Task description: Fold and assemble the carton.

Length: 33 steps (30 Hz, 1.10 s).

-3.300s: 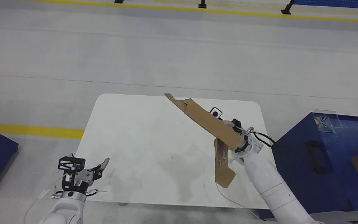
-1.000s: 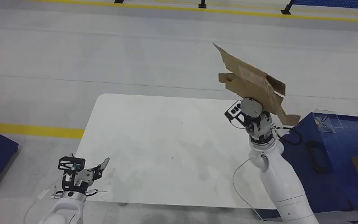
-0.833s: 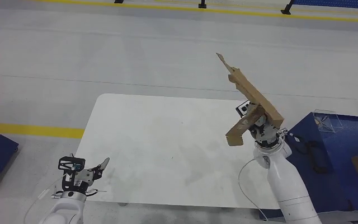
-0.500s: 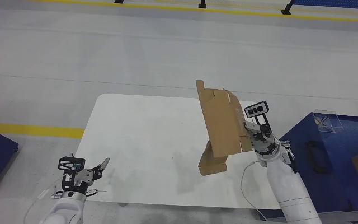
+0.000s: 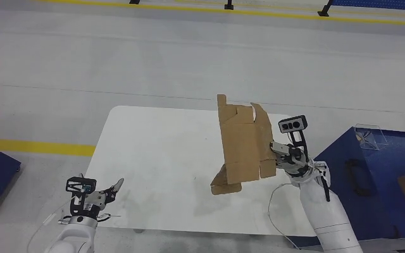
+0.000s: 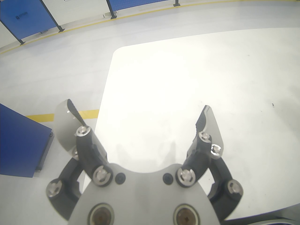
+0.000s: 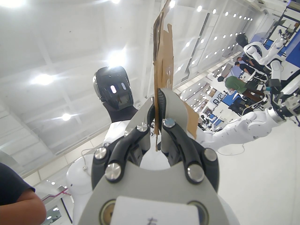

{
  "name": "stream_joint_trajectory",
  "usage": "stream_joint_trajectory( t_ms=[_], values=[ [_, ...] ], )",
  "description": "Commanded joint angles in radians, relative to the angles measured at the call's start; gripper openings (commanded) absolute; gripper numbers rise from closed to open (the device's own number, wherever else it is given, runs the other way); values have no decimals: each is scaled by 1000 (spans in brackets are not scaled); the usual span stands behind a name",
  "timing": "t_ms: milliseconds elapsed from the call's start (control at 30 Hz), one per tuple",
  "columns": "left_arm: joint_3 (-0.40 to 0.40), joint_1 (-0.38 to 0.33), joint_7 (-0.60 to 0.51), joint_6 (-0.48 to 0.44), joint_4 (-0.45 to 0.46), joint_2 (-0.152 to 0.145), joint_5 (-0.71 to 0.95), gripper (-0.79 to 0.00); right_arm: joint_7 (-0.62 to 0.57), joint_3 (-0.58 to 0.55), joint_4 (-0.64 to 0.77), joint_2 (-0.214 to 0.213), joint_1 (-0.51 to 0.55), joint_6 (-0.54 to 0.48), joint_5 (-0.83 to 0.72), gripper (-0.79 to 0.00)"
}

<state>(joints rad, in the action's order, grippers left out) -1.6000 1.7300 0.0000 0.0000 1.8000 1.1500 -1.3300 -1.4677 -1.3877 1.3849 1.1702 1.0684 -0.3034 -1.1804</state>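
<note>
Carton [image 5: 243, 148] has turned over table [image 5: 158, 161].

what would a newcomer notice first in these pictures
The flat brown cardboard carton, not yet folded into a box, stands out first, raised in the air over the right side of the white rounded table. The right hand is shut on its edge. The left hand hovers open and empty at the table's near left corner.
</note>
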Motion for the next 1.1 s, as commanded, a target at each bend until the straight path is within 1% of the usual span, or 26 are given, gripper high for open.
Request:
stream_joint_trajectory(
  t_ms=[0, 67, 133, 300, 467, 600, 733, 900, 1000, 1067],
  values=[
    [0, 0, 0, 0, 0, 0, 0, 0, 12, -8, 18, -1, 2, -19, 21, -785],
    [0, 0, 0, 0, 0, 0, 0, 0, 27, -41, 60, -2, 4, -69, 21, -785],
    [0, 0, 0, 0, 0, 0, 0, 0, 63, -117, 131, -10, 2, -112, 73, -785],
    [0, 0, 0, 0, 0, 0, 0, 0, 185, -313, 310, -26, 14, -234, 270, -785],
    [0, 0, 0, 0, 0, 0, 0, 0, 352, -457, 419, -39, 31, -401, 504, -785],
    [0, 0, 0, 0, 0, 0, 0, 0, 510, -521, 491, -53, 49, -560, 759, -785],
    [0, 0, 0, 0, 0, 0, 0, 0, 660, -528, 538, -76, 83, -709, 999, -785],
    [0, 0, 0, 0, 0, 0, 0, 0, 664, -581, 656, -87, 89, -709, 1162, -785],
    [0, 0, 0, 0, 0, 0, 0, 0, 700, -593, 740, -87, 104, -709, 1273, -785],
    [0, 0, 0, 0, 0, 0, 0, 0, 744, -600, 809, -88, 117, -709, 1382, -785]
  ],
)
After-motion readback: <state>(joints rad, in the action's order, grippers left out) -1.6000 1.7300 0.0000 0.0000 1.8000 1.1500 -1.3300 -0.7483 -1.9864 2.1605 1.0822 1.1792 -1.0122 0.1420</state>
